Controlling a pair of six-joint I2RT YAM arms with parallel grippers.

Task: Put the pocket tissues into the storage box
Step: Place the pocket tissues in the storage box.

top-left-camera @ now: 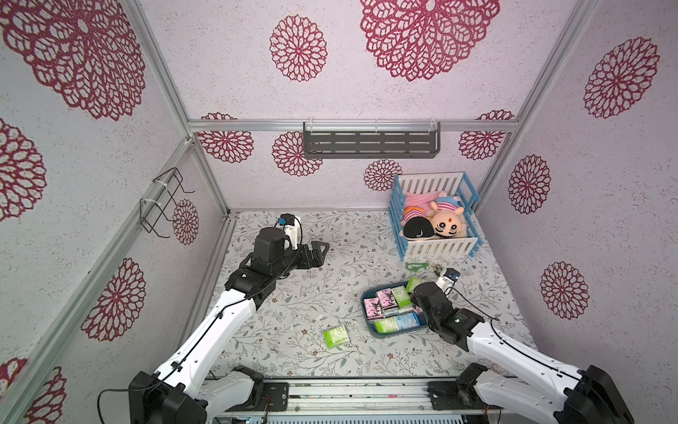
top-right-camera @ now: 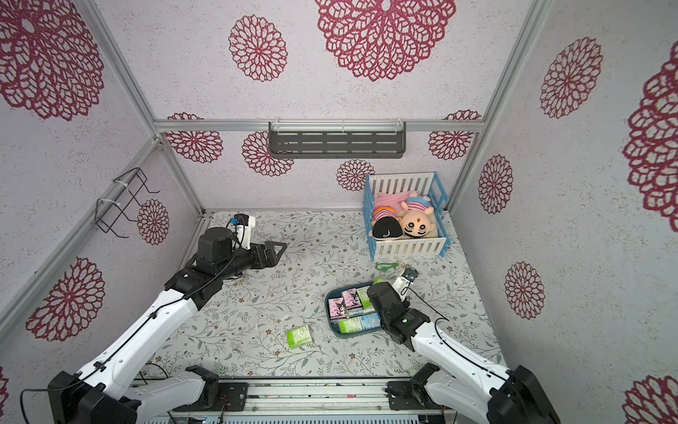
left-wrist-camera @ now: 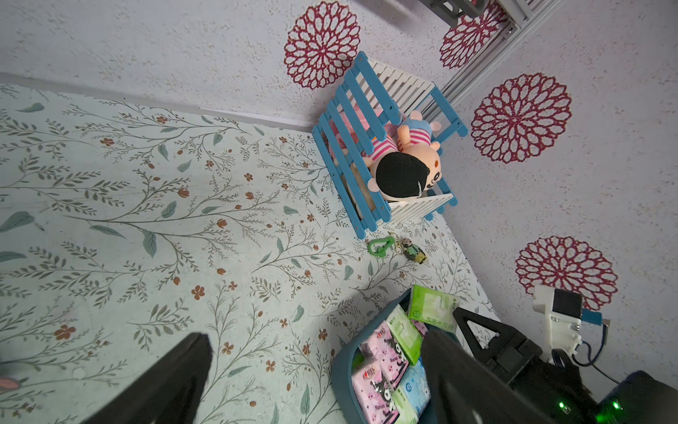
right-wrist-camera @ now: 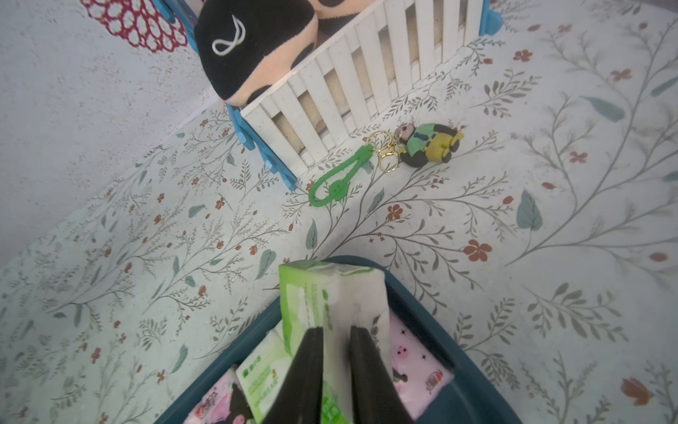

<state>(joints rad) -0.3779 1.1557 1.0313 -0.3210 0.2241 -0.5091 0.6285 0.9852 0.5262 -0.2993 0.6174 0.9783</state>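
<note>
The step I judge to be in hand is setting down the green pack (right-wrist-camera: 330, 290) that sits between the fingers of my right gripper (right-wrist-camera: 336, 330). The jaws stand narrow, with the pack on its edge between them and both pads against it. It hangs at the 1 o'clock corner of the storage box (right-wrist-camera: 407, 304), and its far end reaches over the rim there, so I think letting go here risks it tipping out toward the keychain (right-wrist-camera: 425, 143) and the crib (top-left-camera: 436, 249) at 12 o'clock. To do it well I would draw the pack back toward 7 o'clock until all of it is inside the walls. Then I would lower it onto the pink pack (right-wrist-camera: 414, 367) lying under it, open only a little, and rise straight up so the pads do not drag it along. The box already looks nearly full, with pink packs (top-left-camera: 383, 301) and a light blue one (top-left-camera: 408, 320) lying flat in it, so the free room is small and I should lay this one flat rather than leave it upright. One more lime green pack (top-left-camera: 336, 336) lies loose on the table, well apart from the box, at about 8 o'clock from my right gripper. My left gripper (top-left-camera: 323, 254) is far off at about 10 o'clock, its jaws wide and empty.
</note>
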